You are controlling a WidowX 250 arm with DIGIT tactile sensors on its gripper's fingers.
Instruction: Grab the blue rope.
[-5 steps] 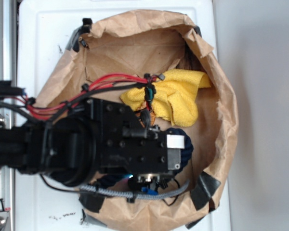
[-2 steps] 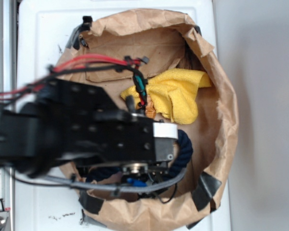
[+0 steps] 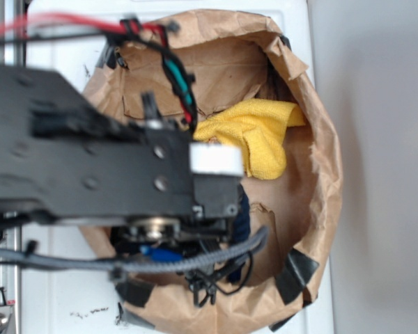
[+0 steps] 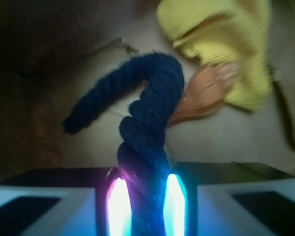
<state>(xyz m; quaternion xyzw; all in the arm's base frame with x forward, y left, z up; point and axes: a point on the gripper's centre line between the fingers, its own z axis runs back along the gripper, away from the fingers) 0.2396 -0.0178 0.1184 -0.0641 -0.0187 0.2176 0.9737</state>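
The blue rope is a thick, dark navy twisted cord. In the wrist view it runs up from between my gripper and bends over to the left, its free end hanging above the bag floor. The gripper is shut on the rope, with the glowing pads pressed against both sides. In the exterior view my black arm looms large and blurred over the bag. Only a short dark stretch of the rope shows below its right end; the fingers are hidden there.
A crumpled brown paper bag rings the scene on a white board. A yellow cloth lies inside, with an orange seashell beside it. The robot's grey braided cable sags across the front. Black tape holds the bag's rim.
The arm has risen toward the camera and looks much bigger. The rope, which curled on the bag floor by the gripper, now hangs from it.
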